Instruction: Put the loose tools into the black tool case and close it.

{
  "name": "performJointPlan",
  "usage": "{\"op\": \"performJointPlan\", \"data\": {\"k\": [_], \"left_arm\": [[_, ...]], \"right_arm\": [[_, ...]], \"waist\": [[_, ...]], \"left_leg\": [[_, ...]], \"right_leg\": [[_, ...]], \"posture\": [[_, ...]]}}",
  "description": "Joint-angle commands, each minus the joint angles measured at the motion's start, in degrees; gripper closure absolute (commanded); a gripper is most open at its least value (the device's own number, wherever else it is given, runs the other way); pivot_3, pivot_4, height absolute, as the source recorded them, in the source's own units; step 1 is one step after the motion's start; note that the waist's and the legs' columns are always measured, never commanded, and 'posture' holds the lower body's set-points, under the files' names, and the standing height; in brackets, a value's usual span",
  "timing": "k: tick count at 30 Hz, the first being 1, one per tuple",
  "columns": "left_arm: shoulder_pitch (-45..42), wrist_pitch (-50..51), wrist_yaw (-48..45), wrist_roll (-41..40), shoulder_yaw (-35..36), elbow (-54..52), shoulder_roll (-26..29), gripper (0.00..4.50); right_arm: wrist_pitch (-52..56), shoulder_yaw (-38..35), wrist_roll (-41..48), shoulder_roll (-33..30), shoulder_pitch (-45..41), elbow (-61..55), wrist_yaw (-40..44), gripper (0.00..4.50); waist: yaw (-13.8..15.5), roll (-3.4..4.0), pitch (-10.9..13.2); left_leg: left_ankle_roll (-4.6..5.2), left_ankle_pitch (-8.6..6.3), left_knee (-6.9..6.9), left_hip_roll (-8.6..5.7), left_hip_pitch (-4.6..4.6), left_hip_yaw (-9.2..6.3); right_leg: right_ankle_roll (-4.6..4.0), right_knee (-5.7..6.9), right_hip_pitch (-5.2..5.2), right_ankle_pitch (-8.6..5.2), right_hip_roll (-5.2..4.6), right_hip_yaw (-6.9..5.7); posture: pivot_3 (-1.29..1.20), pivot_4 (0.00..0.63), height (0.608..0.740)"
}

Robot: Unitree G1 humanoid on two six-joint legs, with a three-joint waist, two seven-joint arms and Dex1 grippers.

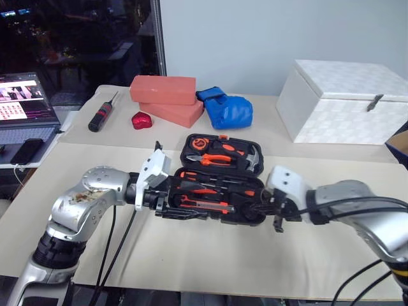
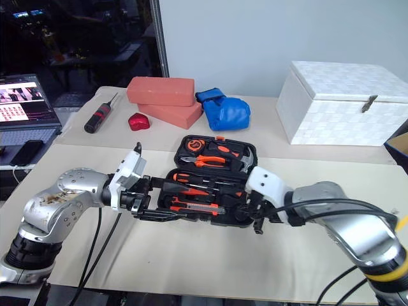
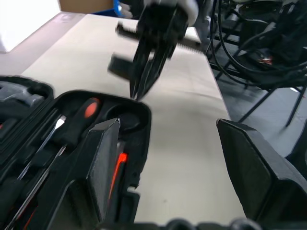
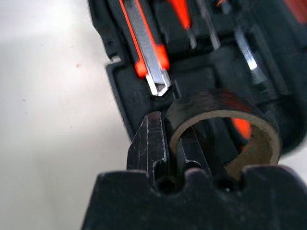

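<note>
The right claw (image 4: 175, 143) is clenched on the tape roll's (image 4: 225, 132) wall, holding it over the open case (image 1: 210, 191) on the table (image 1: 210, 261) for slotting. The left claw (image 1: 160, 203) stands released, hovering over the case's end.

no legible text, labels or numbers on any object.

I'm seeing scuffed silver arms, white wrist housings, black cables trailing, black left gripper (image 1: 167, 203) and right gripper (image 1: 264, 213).
</note>
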Motion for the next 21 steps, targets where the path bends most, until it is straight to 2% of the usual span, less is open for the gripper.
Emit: {"op": "performJointPlan", "data": {"k": [1, 11, 19, 21], "left_arm": [[0.03, -0.93, 1.13, -0.29, 1.48, -1.65, 0.60, 1.02], [-0.92, 1.97, 5.01, -1.72, 1.51, -4.23, 1.26, 1.02], [-2.14, 4.78, 8.47, -2.63, 1.98, -5.54, 1.02, 1.02], [-2.23, 5.55, 9.19, -3.14, 2.12, -6.16, 1.12, 1.02]], "right_arm": [[-0.13, 3.55, -2.05, -0.85, -2.45, 0.07, 2.01, 4.46], [0.52, 9.98, -3.70, -0.42, -7.26, 1.85, 7.75, 4.46], [-2.02, 11.99, -6.26, -0.27, -9.71, 4.42, 10.93, 1.75], [-2.37, 11.79, -6.35, -0.61, -9.90, 4.30, 11.88, 1.75]], "waist": [[-0.01, 0.00, 0.00], [-0.13, 0.00, 0.00], [-0.06, -0.01, 0.00], [-0.09, -0.01, 0.00]], "left_leg": [[0.06, -0.05, 0.00, 0.00, -0.12, 0.00], [0.26, -0.21, -0.01, 0.01, -0.16, -0.03], [0.26, -0.20, 0.01, 0.01, -0.07, -0.04], [0.26, -0.21, 0.00, 0.01, -0.10, -0.04]], "right_leg": [[0.00, 0.02, -0.09, 0.00, 0.00, 0.00], [0.36, 0.19, -0.22, -0.02, 0.05, -0.05], [0.31, 0.28, -0.18, -0.01, 0.08, -0.05], [0.32, 0.26, -0.19, -0.01, 0.08, -0.05]], "posture": [[0.00, 0.150, 0.740], [0.00, 0.150, 0.740], [0.00, 0.150, 0.740], [0.00, 0.150, 0.740]]}}
